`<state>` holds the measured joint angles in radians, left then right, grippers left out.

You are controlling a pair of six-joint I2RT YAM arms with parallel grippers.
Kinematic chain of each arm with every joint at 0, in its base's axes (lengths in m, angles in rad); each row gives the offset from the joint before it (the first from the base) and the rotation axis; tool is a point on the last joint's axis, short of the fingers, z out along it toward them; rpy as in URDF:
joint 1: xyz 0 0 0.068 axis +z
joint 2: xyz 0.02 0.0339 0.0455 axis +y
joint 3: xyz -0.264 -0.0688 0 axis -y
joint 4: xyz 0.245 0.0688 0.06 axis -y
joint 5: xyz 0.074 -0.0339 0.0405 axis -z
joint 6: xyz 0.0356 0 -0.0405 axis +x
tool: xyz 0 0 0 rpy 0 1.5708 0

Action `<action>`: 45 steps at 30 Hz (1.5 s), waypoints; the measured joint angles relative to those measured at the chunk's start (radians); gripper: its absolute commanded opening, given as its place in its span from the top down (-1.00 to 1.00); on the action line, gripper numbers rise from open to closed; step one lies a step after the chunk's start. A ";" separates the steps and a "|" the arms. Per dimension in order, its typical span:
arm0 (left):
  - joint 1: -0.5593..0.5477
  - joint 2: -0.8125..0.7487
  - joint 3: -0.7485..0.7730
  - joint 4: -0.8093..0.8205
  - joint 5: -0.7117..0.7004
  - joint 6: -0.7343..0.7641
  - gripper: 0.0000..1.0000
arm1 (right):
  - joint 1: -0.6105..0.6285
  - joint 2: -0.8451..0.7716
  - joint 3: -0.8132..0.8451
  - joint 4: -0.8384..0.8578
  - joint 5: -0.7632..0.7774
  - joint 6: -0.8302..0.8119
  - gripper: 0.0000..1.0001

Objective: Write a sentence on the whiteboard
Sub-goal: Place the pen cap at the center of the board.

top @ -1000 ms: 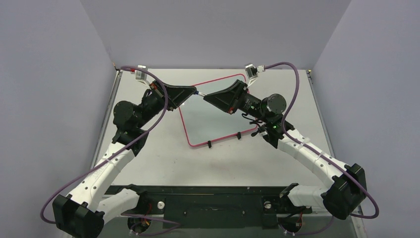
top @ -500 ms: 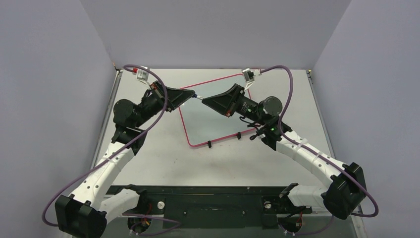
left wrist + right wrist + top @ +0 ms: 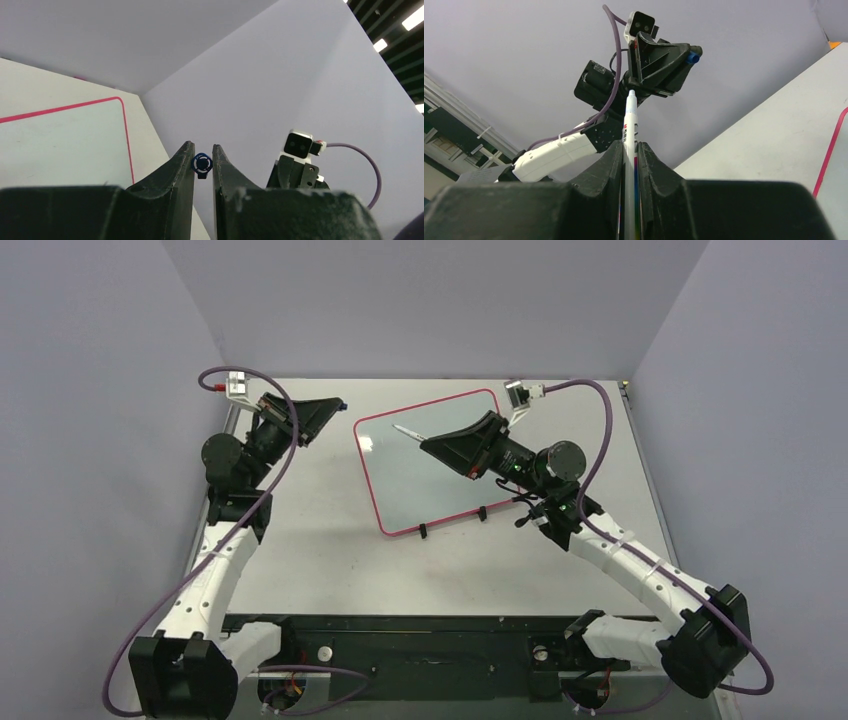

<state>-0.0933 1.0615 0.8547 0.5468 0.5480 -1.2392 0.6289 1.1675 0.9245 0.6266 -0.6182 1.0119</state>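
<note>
The whiteboard lies flat at the table's centre, red-rimmed, and no sentence is in view on it. My right gripper hovers over the board's upper left part, shut on a white marker whose bare tip points left. The right wrist view has the marker running up between the jaws of that gripper. My left gripper is left of the board above the table, shut on the small blue marker cap. In the right wrist view, the cap pokes out of the left gripper.
Two black clips sit on the board's near edge. Grey walls enclose the table on three sides. A black base rail runs along the near edge between the arm bases.
The grippers met tip to tip over the board's upper left corner. The left arm has since swung back to the left with the cap, leaving the marker bare in the right gripper.
</note>
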 measured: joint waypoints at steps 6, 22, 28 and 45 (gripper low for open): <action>0.114 -0.041 0.000 -0.207 -0.035 0.098 1.00 | -0.005 -0.020 -0.006 -0.052 0.002 -0.049 1.00; 0.134 0.003 -0.151 -0.816 -0.388 0.439 1.00 | -0.007 -0.082 -0.004 -0.477 0.150 -0.342 1.00; 0.126 0.074 -0.217 -0.845 -0.503 0.438 1.00 | -0.008 -0.082 0.002 -0.585 0.231 -0.402 1.00; 0.125 0.231 -0.283 -0.782 -0.571 0.410 0.11 | -0.007 -0.082 0.007 -0.723 0.323 -0.485 1.00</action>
<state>0.0315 1.2926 0.5713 -0.2352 -0.0231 -0.8291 0.6216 1.0859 0.9318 -0.0959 -0.2947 0.5270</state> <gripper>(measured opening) 0.415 0.113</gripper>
